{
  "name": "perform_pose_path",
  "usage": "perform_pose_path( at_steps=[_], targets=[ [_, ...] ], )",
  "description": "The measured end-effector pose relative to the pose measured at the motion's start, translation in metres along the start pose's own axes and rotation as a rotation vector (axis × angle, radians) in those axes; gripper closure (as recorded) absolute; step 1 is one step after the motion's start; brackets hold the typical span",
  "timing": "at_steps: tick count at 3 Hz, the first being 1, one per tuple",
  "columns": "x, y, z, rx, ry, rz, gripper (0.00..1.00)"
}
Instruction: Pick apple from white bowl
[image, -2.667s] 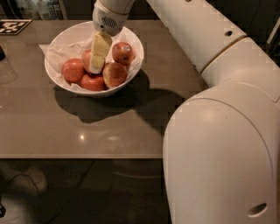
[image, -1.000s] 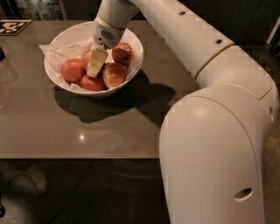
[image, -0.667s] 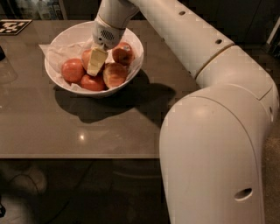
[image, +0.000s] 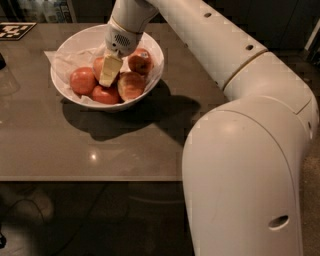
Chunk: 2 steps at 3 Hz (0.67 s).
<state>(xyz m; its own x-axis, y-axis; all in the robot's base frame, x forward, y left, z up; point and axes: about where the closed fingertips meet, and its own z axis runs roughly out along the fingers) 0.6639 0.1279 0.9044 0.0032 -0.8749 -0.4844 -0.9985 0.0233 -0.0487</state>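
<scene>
- The white arm (image: 215, 50) stretches in from the right; its wrist housing (image: 121, 36) hangs over the white bowl (image: 65, 87), and the jaws point down into the middle of the fruit
- Only one pale, wedge-shaped face of the jaws shows, slanting down and to the left; I cannot tell whether the jaws are spread, pressed together or pinching anything
- The apple (image: 98, 66), evenly red-orange, lies in the bowl right behind the jaws, showing at their left edge with most of it covered; contact cannot be made out
- A left apple (image: 82, 80) lies to the left of the jaws, near them but apart
- A front apple (image: 105, 95) sits just under the tip of the jaws, on the near side
- A pale-sided apple (image: 131, 85) sits just to the right of the tip
- A back apple (image: 141, 60) with a small dark mark lies right of the jaws, farther back
- Crumpled white paper (image: 62, 59) lines the bowl and pokes over its rim, left of the jaws
- The bowl stands on the brown bench (image: 100, 150), which spreads out below the jaws
- A black-and-white marker (image: 15, 30) lies on the bench's far left corner, well apart from the jaws
- The robot's white body (image: 245, 185) fills the right foreground, well right of the jaws
</scene>
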Motion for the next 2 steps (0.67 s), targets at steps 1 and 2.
perform_pose_path(
  at_steps=[1, 2],
  targets=[
    [-0.009, 0.006, -0.030, 0.078, -0.032, -0.009, 1.00],
    [-0.017, 0.016, -0.069, 0.159, -0.071, -0.017, 1.00]
  ],
)
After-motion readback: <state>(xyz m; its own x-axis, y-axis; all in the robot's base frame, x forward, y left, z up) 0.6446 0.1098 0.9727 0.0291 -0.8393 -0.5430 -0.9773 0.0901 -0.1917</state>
